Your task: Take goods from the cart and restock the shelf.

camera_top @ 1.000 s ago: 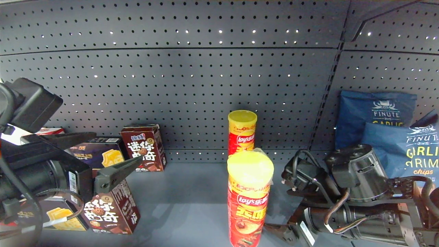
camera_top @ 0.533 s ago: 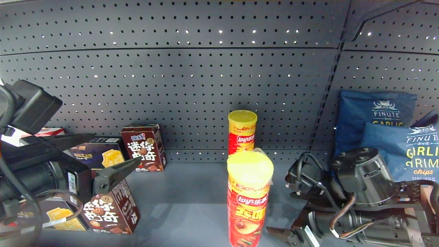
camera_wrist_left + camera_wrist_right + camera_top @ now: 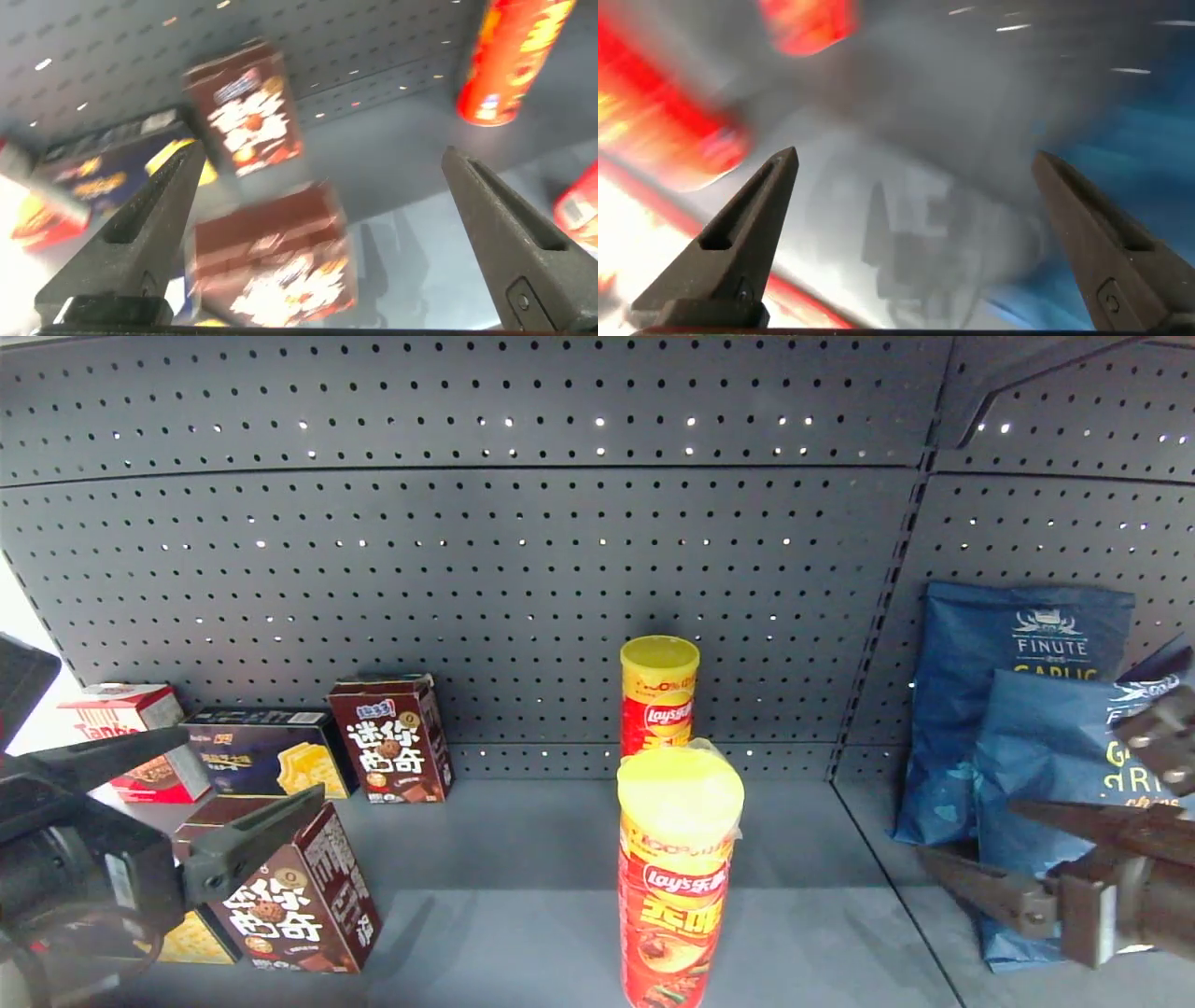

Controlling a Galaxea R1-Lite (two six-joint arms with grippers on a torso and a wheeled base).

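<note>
Two cans stand in file mid-shelf in the head view, front can (image 3: 680, 877) before rear can (image 3: 659, 695), labels outward, likely for shoppers; my left gripper (image 3: 254, 763) and right gripper (image 3: 966, 831) hang well apart either side, spread, empty. Left wrist view: a cookie box (image 3: 271, 261) lies ahead. Right wrist view: too blurred to judge.

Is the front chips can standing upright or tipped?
Upright: the front chips can rises vertical from the shelf, yellow lid on top.

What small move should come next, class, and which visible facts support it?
Probably draw both arms back toward the cart: the left gripper and right gripper are open and empty, and the front chip can and brown cookie box already stand on the shelf.
</note>
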